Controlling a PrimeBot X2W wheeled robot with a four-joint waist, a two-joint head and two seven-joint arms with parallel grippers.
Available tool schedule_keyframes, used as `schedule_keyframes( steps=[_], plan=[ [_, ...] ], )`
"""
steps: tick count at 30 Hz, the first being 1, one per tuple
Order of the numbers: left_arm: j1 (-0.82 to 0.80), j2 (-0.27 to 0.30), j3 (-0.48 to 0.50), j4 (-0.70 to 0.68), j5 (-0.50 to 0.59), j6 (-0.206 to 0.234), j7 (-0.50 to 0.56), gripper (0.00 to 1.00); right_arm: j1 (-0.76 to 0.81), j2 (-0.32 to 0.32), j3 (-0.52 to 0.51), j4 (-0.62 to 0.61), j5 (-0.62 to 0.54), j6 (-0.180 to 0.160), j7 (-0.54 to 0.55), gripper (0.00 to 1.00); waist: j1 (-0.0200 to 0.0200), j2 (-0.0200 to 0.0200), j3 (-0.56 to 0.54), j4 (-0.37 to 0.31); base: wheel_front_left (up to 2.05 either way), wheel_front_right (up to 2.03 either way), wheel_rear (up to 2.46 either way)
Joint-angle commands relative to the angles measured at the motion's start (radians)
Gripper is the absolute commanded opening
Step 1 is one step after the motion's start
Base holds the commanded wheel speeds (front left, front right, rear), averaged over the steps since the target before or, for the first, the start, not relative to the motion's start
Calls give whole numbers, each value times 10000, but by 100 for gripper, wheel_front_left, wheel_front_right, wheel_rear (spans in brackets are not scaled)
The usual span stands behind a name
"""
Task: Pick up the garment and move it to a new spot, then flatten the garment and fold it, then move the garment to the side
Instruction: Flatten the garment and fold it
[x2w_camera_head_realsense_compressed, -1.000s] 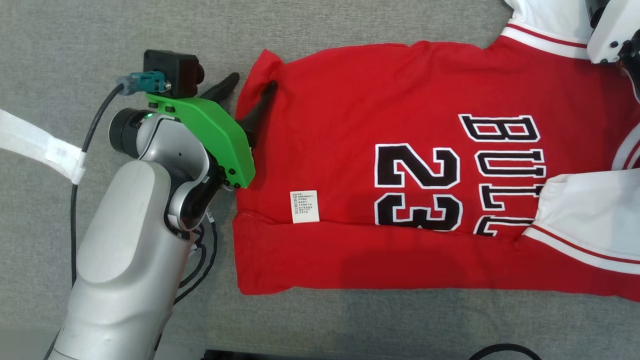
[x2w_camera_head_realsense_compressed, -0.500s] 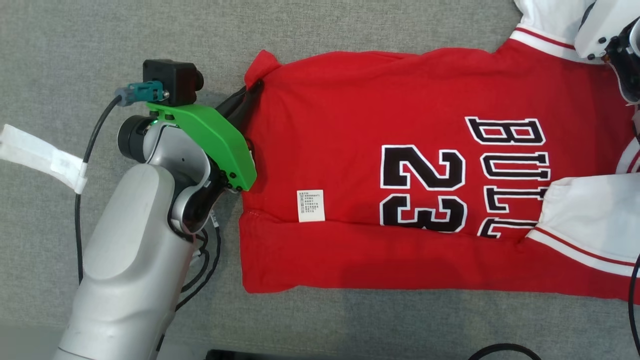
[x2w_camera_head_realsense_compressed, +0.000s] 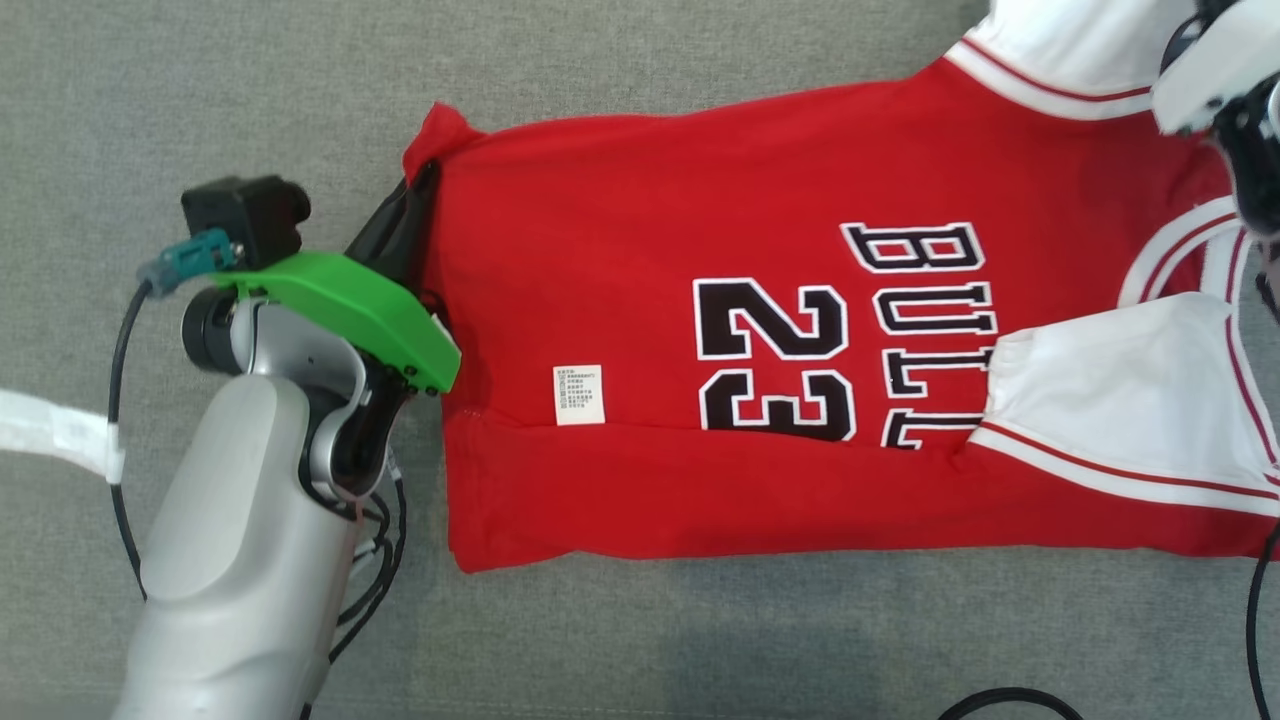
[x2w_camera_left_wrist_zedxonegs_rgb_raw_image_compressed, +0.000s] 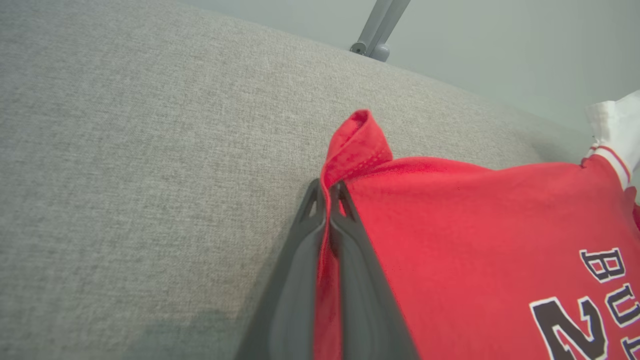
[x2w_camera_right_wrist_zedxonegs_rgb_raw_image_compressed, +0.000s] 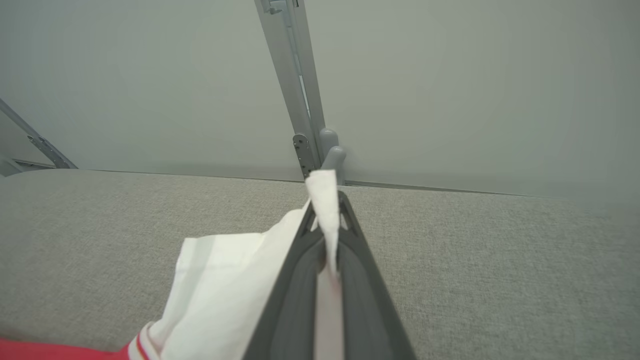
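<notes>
Jersey (x2w_camera_head_realsense_compressed: 640, 230) lies spread on grey fabric (x2w_camera_head_realsense_compressed: 200, 90), its lower edge folded up. We see the left gripper (x2w_camera_left_wrist_zedxonegs_rgb_raw_image_compressed: 327, 189) clamped tight on the red hem corner and the right gripper (x2w_camera_right_wrist_zedxonegs_rgb_raw_image_compressed: 327, 200) pinched closed on the white sleeve (x2w_camera_right_wrist_zedxonegs_rgb_raw_image_compressed: 220, 280) at the opposite end.

Print on garment (x2w_camera_head_realsense_compressed: 640, 250) label (x2w_camera_head_realsense_compressed: 579, 394) illegibly small

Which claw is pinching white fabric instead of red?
The right claw: it is shut on the white sleeve, while the left claw pinches the red hem corner.
</notes>
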Motion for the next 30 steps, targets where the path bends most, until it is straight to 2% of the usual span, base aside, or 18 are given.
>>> schedule_keyframes(
  steps=[1,4,10,15,20,23,30],
  plan=[
    [264,113,11,31,-75,-81,-212,0,524,-160,159,-414,313,-6,-115,0,-1,0,-284,-227,0,0,0],
    [421,87,35,87,-108,-115,-445,0,1085,-377,280,-1048,718,-6,-204,0,-1,0,-415,-318,0,0,0],
    [1308,137,31,-173,-122,-335,-1732,0,3369,-681,220,-3035,1771,-5,-420,0,-1,0,-959,-801,0,0,0],
    [2545,370,-355,-576,-281,-497,-3114,0,5354,-521,85,-4227,1982,-3,-410,0,-1,0,-1251,-1234,0,0,0],
    [3495,698,-789,-710,-171,-522,-3604,0,6546,-113,-139,-4727,1962,-3,-376,0,-1,0,-1405,-1543,0,0,0],
    [3928,884,-700,-907,-153,-525,-3677,0,6923,84,-260,-4875,1845,-3,-350,0,-1,0,-1505,-1630,0,0,0],
    [4642,699,232,-1885,220,-529,-3667,0,7376,303,-798,-5052,1746,-3,-320,0,-1,0,-1753,-1627,0,0,0]
  ],
)
